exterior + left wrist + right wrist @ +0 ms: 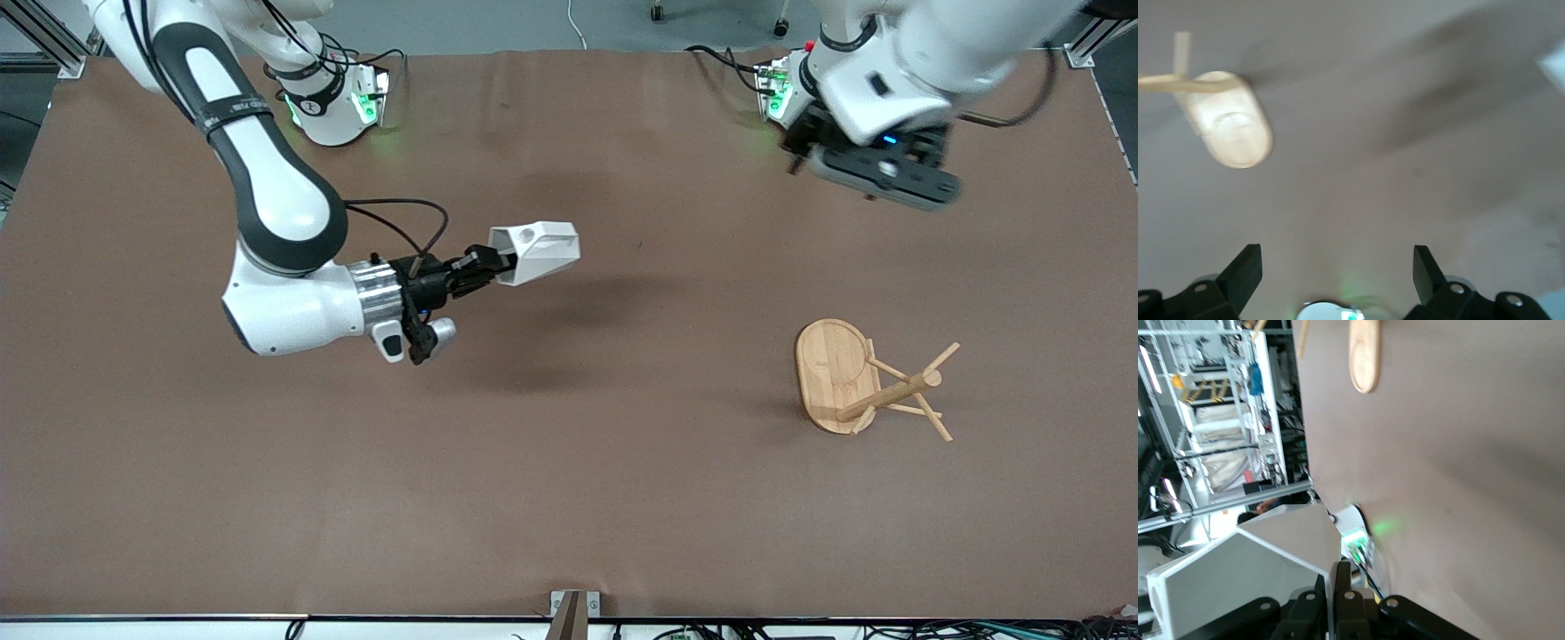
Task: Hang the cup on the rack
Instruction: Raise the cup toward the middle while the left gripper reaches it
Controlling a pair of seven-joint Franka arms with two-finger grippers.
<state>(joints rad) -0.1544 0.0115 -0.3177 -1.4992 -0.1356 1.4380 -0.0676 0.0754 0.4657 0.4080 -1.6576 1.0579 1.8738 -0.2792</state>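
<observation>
The white faceted cup point(538, 252) is held on its side in the air over the middle of the table. My right gripper point(498, 264) is shut on its wall, and the tab handle with its round hole faces up. In the right wrist view the cup point(1251, 567) fills the space beside the shut fingers of the right gripper point(1336, 587). The bamboo rack point(867, 380) stands on its oval base toward the left arm's end of the table, apart from the cup. My left gripper point(889, 173) is open and empty, high near its own base; its wrist view point(1337, 267) shows the rack point(1231, 120).
The brown table mat point(569, 498) covers the whole table. Both arm bases with green lights point(360, 107) point(778, 93) stand along the edge farthest from the front camera. The rack's base also shows in the right wrist view point(1363, 353). A metal bracket point(573, 609) sits at the nearest edge.
</observation>
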